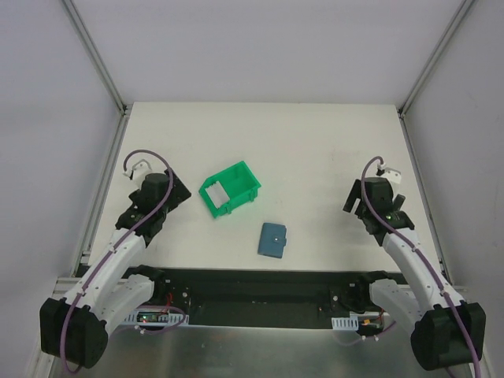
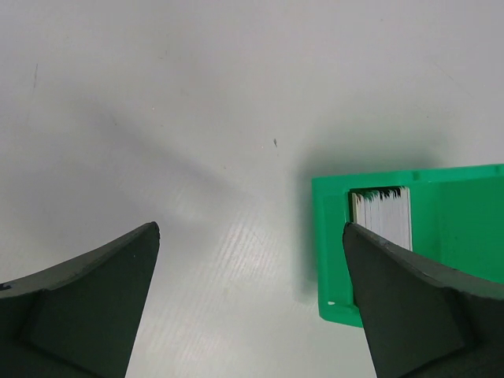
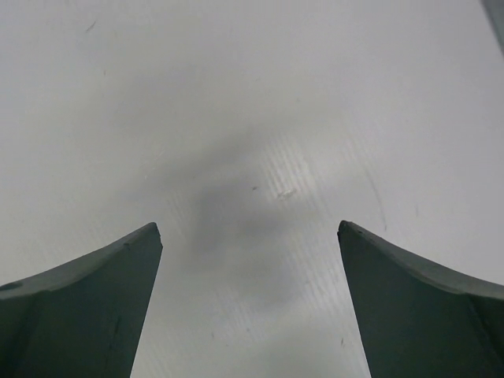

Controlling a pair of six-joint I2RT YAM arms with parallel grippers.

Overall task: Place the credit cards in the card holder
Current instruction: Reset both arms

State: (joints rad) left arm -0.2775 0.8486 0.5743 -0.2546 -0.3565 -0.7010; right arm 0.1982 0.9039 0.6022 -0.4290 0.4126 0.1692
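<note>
The credit cards (image 1: 214,191) stand as a pale stack inside a green bin (image 1: 236,185) near the table's middle. In the left wrist view the cards (image 2: 383,214) show their white edges in the bin's (image 2: 449,228) pocket. The card holder (image 1: 273,239), a small teal wallet, lies folded shut on the table in front of the bin. My left gripper (image 1: 181,193) hovers open just left of the bin, nothing between its fingers (image 2: 252,236). My right gripper (image 1: 351,203) is open over bare table at the right (image 3: 250,232), well apart from the holder.
The white table (image 1: 315,150) ends at metal rails on the left (image 1: 102,197) and right (image 1: 421,181). A black strip (image 1: 260,287) with the arm bases runs along the near edge.
</note>
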